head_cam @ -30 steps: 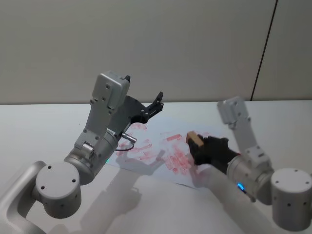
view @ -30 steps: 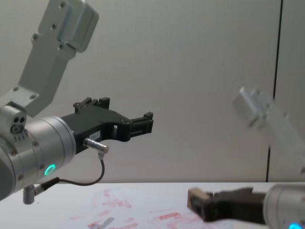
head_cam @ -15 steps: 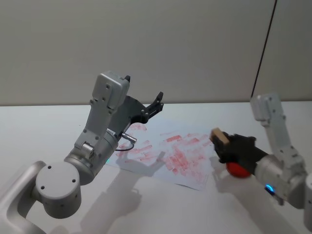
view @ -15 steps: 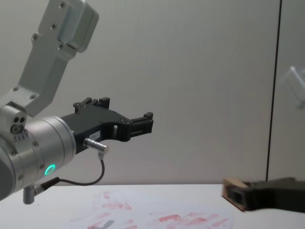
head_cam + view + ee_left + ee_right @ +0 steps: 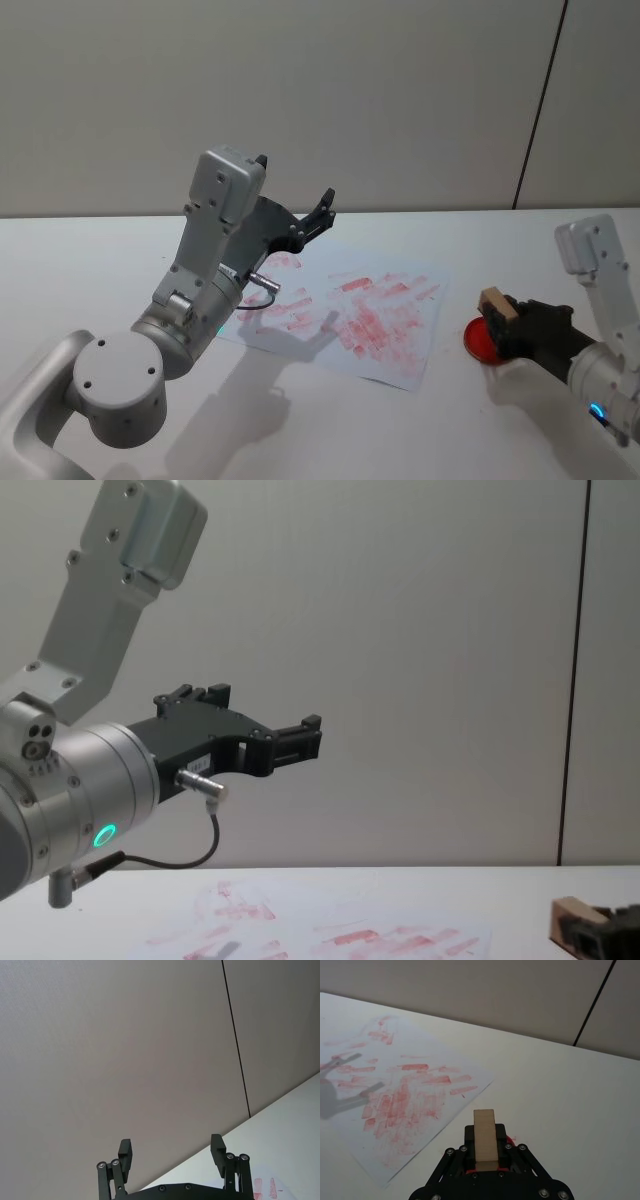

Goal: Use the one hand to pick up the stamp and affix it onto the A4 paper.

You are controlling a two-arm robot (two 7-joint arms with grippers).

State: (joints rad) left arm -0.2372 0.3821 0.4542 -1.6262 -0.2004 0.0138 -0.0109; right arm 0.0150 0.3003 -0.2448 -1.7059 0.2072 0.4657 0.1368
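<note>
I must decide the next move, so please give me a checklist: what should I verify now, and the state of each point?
1. Stamp held in right hand: ok.
2. Stamp sits straight between the fingers: ok.
3. Stamp above red ink pad: ok.
4. Stamp face is inked: cannot tell.
5. A4 paper lies flat, with unmarked space: ok, near its edges.
6. Left hand raised off the paper, open: ok.

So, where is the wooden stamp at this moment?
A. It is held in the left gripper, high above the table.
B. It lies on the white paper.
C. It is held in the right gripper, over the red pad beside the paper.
C: the right gripper is shut on the stamp above the red ink pad, clear of the A4 paper.
</note>
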